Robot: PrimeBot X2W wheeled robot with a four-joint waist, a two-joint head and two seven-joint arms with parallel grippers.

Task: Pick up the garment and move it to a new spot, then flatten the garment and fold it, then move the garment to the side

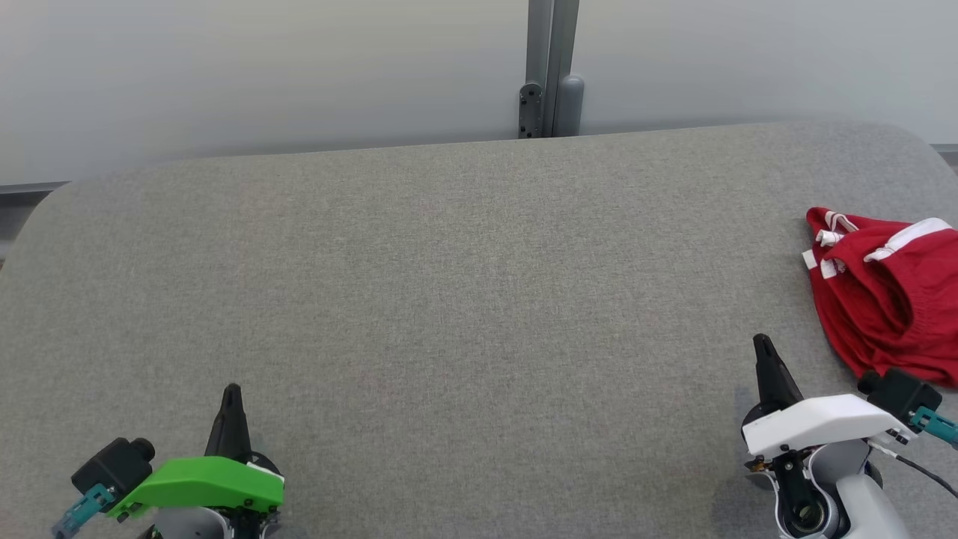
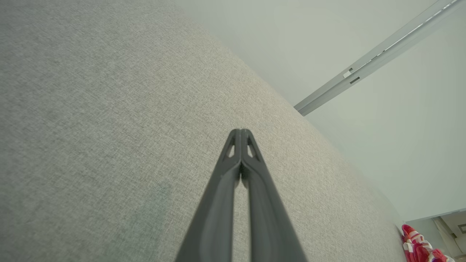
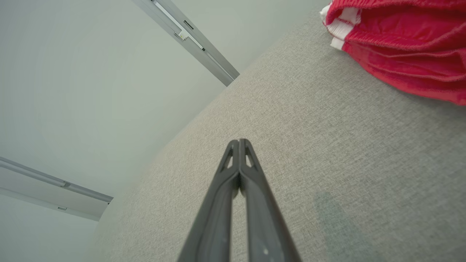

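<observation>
- Left gripper (image 1: 232, 395) low over the table's (image 1: 449, 262) near-left corner, fingers clenched, empty.
- Right gripper (image 1: 763, 346) at the near-right corner, likewise clenched, empty.
- One red garment (image 1: 887, 299), crumpled at the right edge.

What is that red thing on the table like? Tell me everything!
The garment is bright red soft cloth with white stripes and a white drawstring. A gathered, stretchy-looking band suggests shorts. It lies crumpled in a loose heap, not flat or folded, at the right end of the grey table, partly cut off by the head view's edge. It rests on the table alone; the right gripper, shut, is near but apart.
</observation>
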